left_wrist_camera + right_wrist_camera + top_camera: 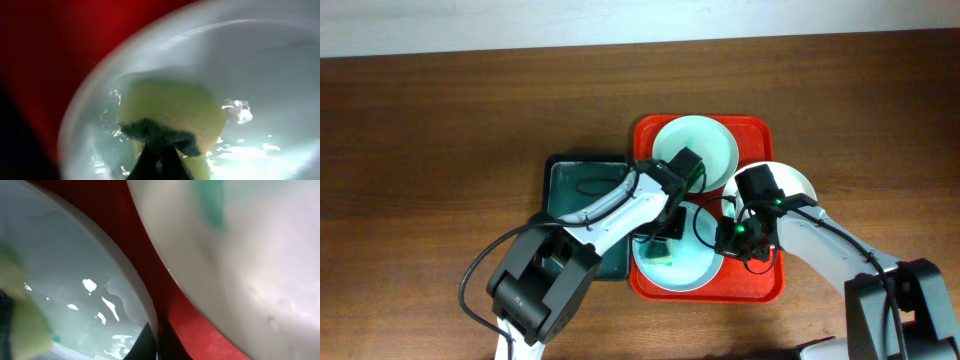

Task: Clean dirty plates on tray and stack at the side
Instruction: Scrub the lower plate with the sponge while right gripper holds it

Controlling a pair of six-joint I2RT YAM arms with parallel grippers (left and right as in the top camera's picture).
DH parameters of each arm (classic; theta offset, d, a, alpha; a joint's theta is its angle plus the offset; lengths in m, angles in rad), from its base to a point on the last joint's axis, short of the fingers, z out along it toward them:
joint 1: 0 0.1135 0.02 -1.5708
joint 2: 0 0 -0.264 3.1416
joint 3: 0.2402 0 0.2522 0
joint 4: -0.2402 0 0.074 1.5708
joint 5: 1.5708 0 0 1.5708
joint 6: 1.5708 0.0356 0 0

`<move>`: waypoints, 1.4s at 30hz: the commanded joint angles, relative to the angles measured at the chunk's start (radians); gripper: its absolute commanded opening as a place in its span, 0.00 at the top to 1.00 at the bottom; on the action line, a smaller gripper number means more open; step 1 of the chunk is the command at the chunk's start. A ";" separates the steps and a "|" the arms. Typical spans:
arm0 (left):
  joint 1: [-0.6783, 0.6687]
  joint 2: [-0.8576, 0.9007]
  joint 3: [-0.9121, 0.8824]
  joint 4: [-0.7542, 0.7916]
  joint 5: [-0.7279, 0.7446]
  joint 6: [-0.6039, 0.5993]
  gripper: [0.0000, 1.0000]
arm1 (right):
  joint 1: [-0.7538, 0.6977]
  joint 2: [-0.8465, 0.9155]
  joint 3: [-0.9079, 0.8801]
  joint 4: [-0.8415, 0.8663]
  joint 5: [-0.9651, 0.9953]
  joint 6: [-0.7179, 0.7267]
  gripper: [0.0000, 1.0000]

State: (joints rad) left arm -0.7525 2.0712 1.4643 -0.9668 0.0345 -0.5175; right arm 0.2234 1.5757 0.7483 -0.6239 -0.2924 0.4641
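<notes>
Labels: whether the arms, trays or plates bear any marking cannot be told at this sharpness.
Plate count: three plates are seen, all on the red tray (pixel 760 288). One mint green plate (pixel 718 145) lies at 12 o'clock, one white plate (pixel 800 183) at 3 o'clock and one pale blue plate (pixel 692 270) at 6 o'clock.
Tray count: two. The red tray is set on the wooden tabletop (pixel 440 150), and a smaller dark green tray (pixel 570 180) is placed just beside it at 9 o'clock.
Sponge count: one sponge (pixel 170 107), yellow with a dark green scouring layer, is pressed onto the glistening inside of the pale blue plate.
Left end effector (pixel 160 161): pressed together on the sponge, which is pinched by its dark layer.
Right end effector (pixel 156 342): the rim of the pale blue plate is pinched at the plate's 3 o'clock side, above the red tray.
Smears: one teal smear (pixel 210 202) is made out on the white plate, heavily blurred.
Hidden: from overhead, the left part of the white plate is covered by the right arm (pixel 820 235). The right side of the dark green tray and part of the mint green plate at 7 o'clock are covered by the left arm (pixel 620 205). Much of the pale blue plate is covered by both wrists.
Cut off: both arm bases are cropped by the lower frame edge.
Hard to make out: both wrist views are soft from closeness, and the fingers appear only as dark tips at the bottom edge.
</notes>
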 commanded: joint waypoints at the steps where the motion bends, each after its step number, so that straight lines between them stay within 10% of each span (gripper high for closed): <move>1: 0.032 0.068 -0.028 -0.034 -0.272 -0.017 1.00 | 0.005 0.034 -0.019 -0.015 0.102 0.016 0.96; 8: -0.023 0.068 -0.028 0.203 0.361 0.138 1.00 | 0.005 0.034 -0.019 -0.015 0.102 0.016 0.96; 18: -0.062 0.068 -0.028 0.139 0.370 0.145 1.00 | -0.075 0.034 -0.019 0.008 0.053 0.174 0.96; 29: -0.021 0.068 -0.028 -0.045 -0.333 -0.067 1.00 | -0.080 0.034 -0.019 -0.005 0.034 0.148 0.96; 34: 0.011 0.068 -0.028 0.001 -0.283 -0.066 1.00 | -0.080 0.034 -0.019 -0.013 0.034 0.096 0.96; 42: 0.008 0.068 -0.028 0.310 0.225 -0.027 1.00 | -0.080 0.034 -0.019 -0.016 0.034 0.057 0.96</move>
State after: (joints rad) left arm -0.7300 2.0823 1.4624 -0.7399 0.0288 -0.5686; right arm 0.1432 1.5871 0.7464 -0.6395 -0.3511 0.5491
